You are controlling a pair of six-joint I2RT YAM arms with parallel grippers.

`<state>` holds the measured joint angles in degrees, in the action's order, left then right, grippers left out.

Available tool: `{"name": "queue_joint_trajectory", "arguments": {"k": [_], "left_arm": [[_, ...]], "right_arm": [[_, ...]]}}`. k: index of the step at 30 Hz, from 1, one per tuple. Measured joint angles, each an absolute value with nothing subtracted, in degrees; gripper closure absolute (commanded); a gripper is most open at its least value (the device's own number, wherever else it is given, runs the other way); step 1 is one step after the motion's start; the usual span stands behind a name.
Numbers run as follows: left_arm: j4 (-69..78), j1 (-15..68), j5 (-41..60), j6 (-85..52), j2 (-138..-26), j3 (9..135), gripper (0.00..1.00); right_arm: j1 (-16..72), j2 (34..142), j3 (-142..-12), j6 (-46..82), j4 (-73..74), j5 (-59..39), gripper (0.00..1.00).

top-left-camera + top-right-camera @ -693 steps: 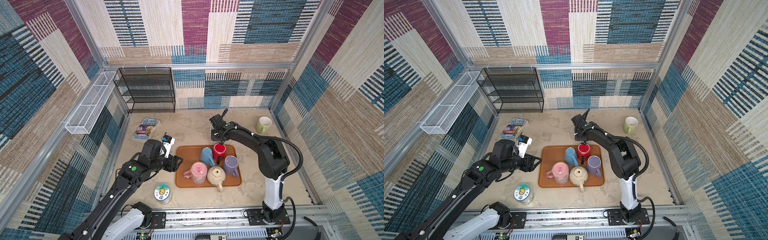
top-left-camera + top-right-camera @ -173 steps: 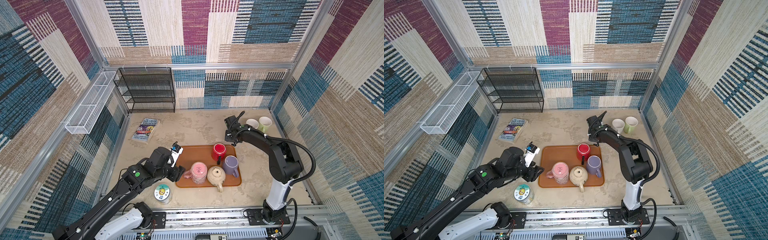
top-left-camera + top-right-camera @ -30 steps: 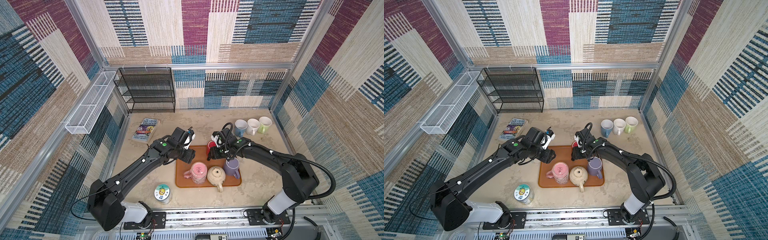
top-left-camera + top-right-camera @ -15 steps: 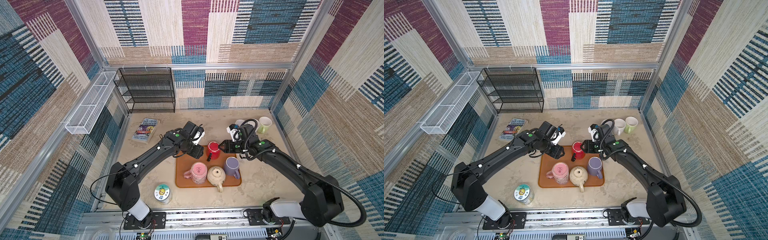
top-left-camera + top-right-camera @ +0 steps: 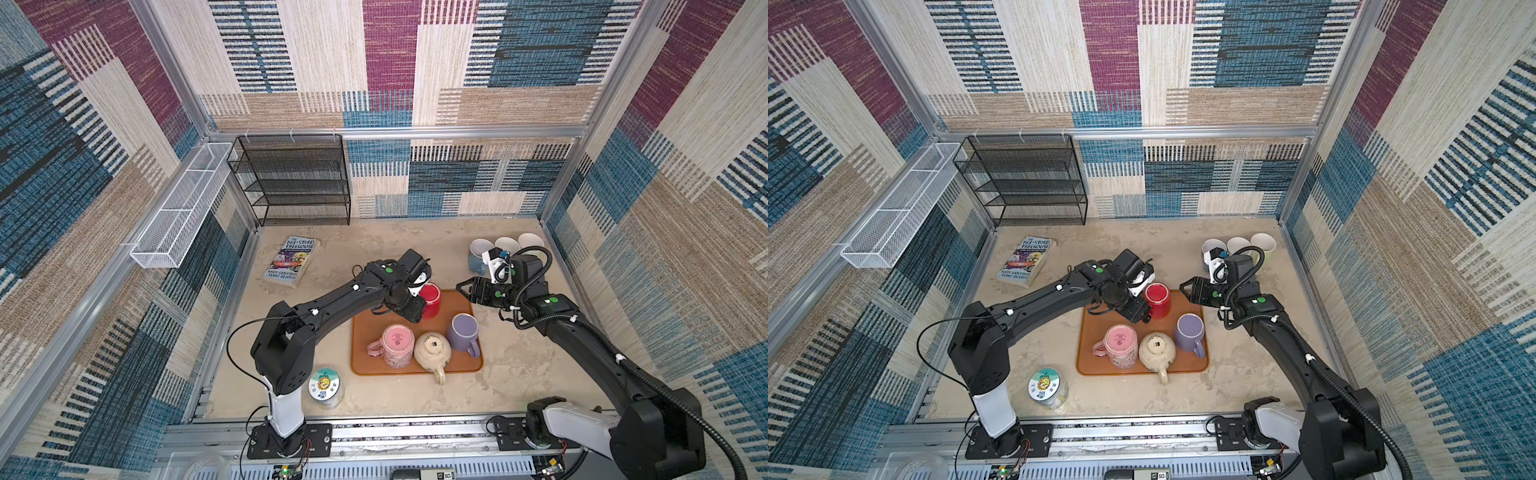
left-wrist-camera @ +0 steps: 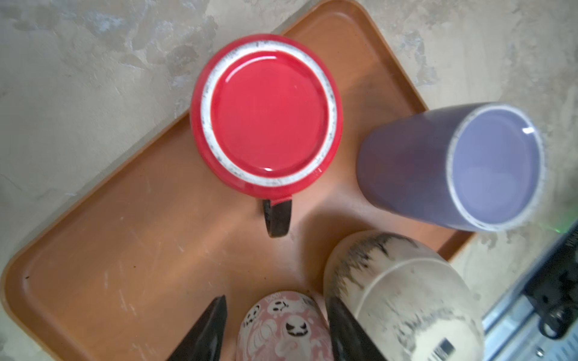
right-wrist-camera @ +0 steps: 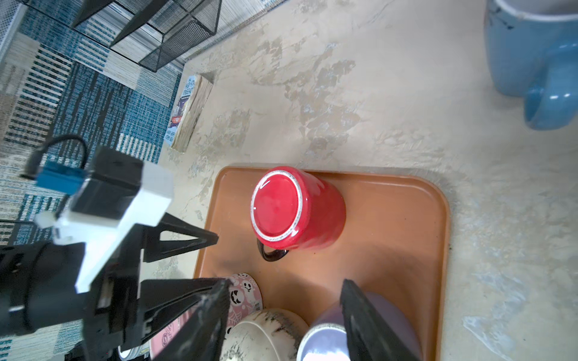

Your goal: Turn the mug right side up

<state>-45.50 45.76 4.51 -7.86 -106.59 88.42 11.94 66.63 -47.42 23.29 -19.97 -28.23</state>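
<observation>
1. Orange tray [image 5: 365,330]: carries inverted pieces.
2. Left gripper [image 6: 276,301], right gripper [image 7: 285,283]: jaws parted, empty, hovering on opposite sides of tray's far edge.
3. Three upright mugs [image 5: 507,245]: back right, off tray.
4. Red mug [image 6: 269,115]: base-up on tray's far edge; flip pending.

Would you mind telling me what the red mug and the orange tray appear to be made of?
Red mug: probably glazed ceramic; glossy glints, and an unglazed speckled white ring on its upturned base.
Orange tray: likely plastic, satin finish; fine pale scratches and a rounded moulded rim.
</observation>
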Motion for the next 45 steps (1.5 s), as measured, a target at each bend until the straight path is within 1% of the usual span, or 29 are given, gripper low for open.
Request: {"name": "queue_joint_trajectory", "arguments": {"k": [11, 20, 24, 29, 35, 42, 45], "left_arm": [[-45.25, 47.64, 1.41, -7.97, -113.65, 92.53, 0.43], [-45.21, 47.64, -1.61, -7.94, -117.82, 95.15, 0.55], [-45.19, 47.62, -2.83, -7.92, -119.15, 96.05, 0.66], [-45.10, 47.48, -3.70, -7.75, -119.96, 96.86, 0.68], [-45.41, 47.37, -4.12, -7.68, -120.73, 97.82, 0.77], [-45.39, 47.27, -4.34, -7.22, -121.08, 98.26, 0.80], [-45.43, 47.18, -4.34, -7.07, -121.12, 98.54, 0.83]], "right_arm": [[11.53, 66.37, -46.61, 23.03, -19.57, -28.05, 0.42], [11.49, 67.31, -46.44, 22.98, -19.62, -28.10, 0.44], [11.49, 67.48, -46.44, 22.76, -19.57, -28.08, 0.44], [11.49, 67.81, -46.44, 22.57, -19.57, -28.08, 0.44], [11.49, 68.66, -46.44, 22.41, -19.57, -28.56, 0.44], [11.49, 68.86, -46.44, 22.39, -19.55, -29.04, 0.45], [11.49, 69.08, -46.44, 22.39, -19.55, -29.43, 0.45]]}}
